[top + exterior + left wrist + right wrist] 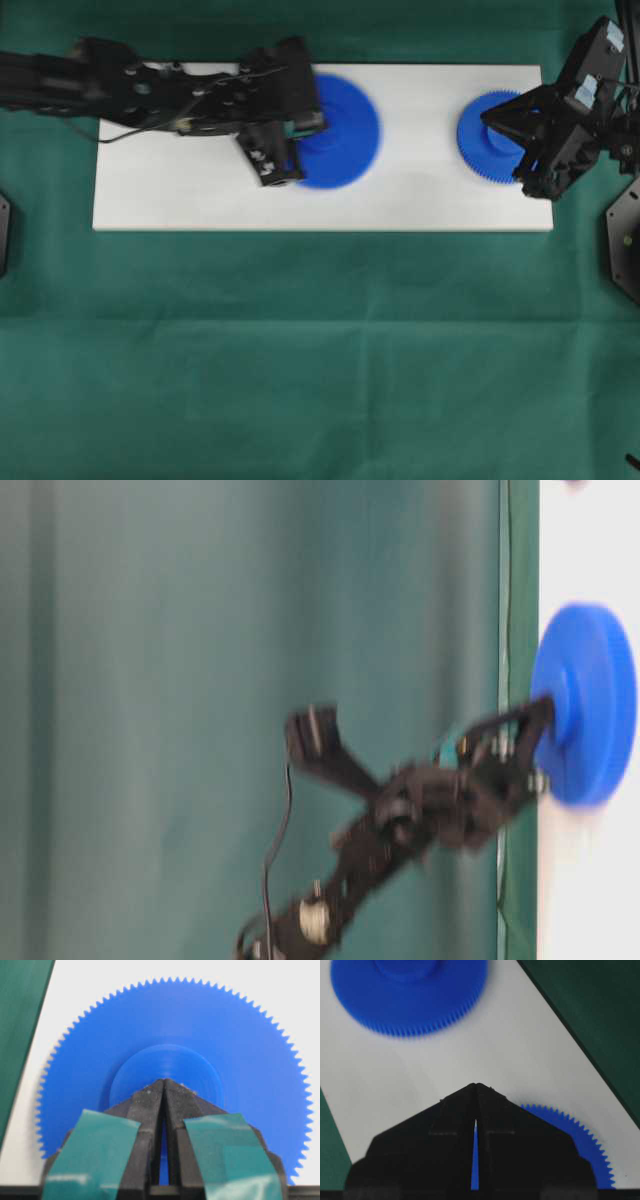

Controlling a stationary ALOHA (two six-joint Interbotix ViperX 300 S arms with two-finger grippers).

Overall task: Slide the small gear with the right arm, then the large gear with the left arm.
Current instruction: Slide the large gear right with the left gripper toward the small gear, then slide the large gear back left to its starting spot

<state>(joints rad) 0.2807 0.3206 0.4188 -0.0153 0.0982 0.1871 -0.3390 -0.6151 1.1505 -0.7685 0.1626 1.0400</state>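
The large gear [350, 135] lies flat on the white board [200, 190] at about its middle, and looks blurred. My left gripper [320, 122] is shut, its pointed tips pressed together on the gear's raised hub [192, 1067]. The teal-taped left gripper [164, 1081] holds nothing, and the large gear [200, 1020] spreads under it. From table level the left gripper [545, 715] touches the large gear [590, 695]. The small gear [478, 140] lies at the board's right end. My right gripper [486, 118] is shut and empty above it. The right gripper's [476, 1085] tip points over bare board, small gear [585, 1140] beneath, large gear [410, 1005] beyond.
Green cloth [320, 350] covers the table around the board. The board's far edge runs close behind both gears. Black fixtures sit at the table's left edge [3, 232] and right edge [622, 245]. Bare board [425, 130] lies between the two gears.
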